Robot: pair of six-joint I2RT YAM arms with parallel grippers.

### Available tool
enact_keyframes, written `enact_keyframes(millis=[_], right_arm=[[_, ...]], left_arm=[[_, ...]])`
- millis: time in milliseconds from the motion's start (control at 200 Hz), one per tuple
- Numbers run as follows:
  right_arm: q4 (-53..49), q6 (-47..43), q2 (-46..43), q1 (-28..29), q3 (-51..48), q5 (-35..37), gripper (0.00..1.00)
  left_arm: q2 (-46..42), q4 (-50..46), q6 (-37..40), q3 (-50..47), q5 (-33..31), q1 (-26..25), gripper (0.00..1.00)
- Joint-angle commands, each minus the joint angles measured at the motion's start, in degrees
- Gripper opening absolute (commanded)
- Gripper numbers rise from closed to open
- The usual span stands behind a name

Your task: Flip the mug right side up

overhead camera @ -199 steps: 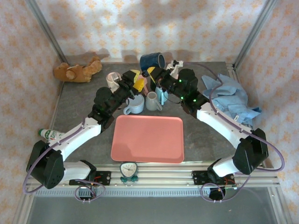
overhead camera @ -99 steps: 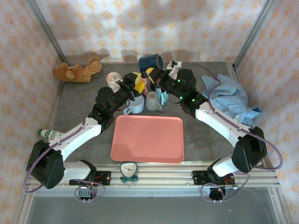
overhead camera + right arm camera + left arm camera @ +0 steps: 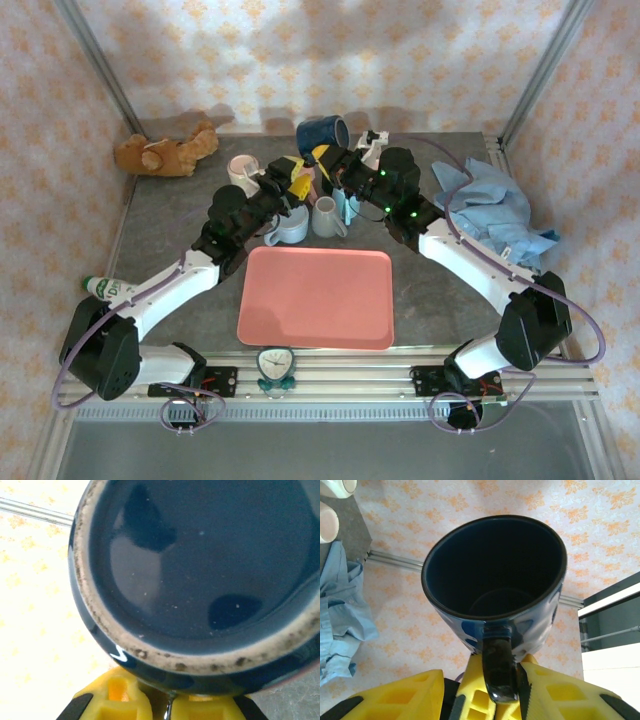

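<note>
A dark blue mug [image 3: 320,132] hangs in the air over the back of the table, lying on its side. In the right wrist view its unglazed base ring [image 3: 200,580] fills the frame, and my right gripper [image 3: 167,702] is shut on the handle just under it. My right gripper [image 3: 325,153] sits directly below the mug. In the left wrist view I look into the mug's open mouth [image 3: 495,570], with the handle [image 3: 498,670] hanging toward me. My left gripper [image 3: 482,680] stands open around that handle and a yellow finger of the other gripper. From above, the left gripper [image 3: 298,168] is just left of the mug.
A pink tray [image 3: 315,297] lies in the middle. Two white mugs [image 3: 288,225] [image 3: 328,215] stand behind it, and a pale cup [image 3: 240,168] to their left. A teddy bear [image 3: 165,150] lies back left, a blue cloth [image 3: 495,205] right, a bottle [image 3: 105,290] at the left edge.
The mug has shifted slightly left with the right gripper. The left gripper has edged down by the mug's handle.
</note>
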Motion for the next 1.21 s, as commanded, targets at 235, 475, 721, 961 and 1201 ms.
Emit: enact_keyframes(millis=[235,475,721,961,1201], right_arm=[[8.17,0.21,-0.84,0.66,1.99,-2.12,0.00],[7.88,0.09,-0.59,0.90,1.62,-2.75,0.00],[7.08,-0.48,-0.73,0.92,1.34,-3.09,0.00],[6.90,-0.56,-0.66,0.92,0.87,-3.17,0.00],[6.87,-0.99,-0.63,0.92,0.25,-2.69,0.00]], left_arm=[[1.31,5.11,-1.68,2.79,-2.75,-0.32,0.38],[0.92,4.75,-1.61,3.29,-3.31,-0.31,0.34],[0.73,4.82,-1.54,2.68,-3.64,-0.27,0.31],[1.53,4.89,-1.34,3.02,-3.10,-0.30,0.28],[2.52,5.21,-1.34,3.91,-2.33,-0.29,0.20]])
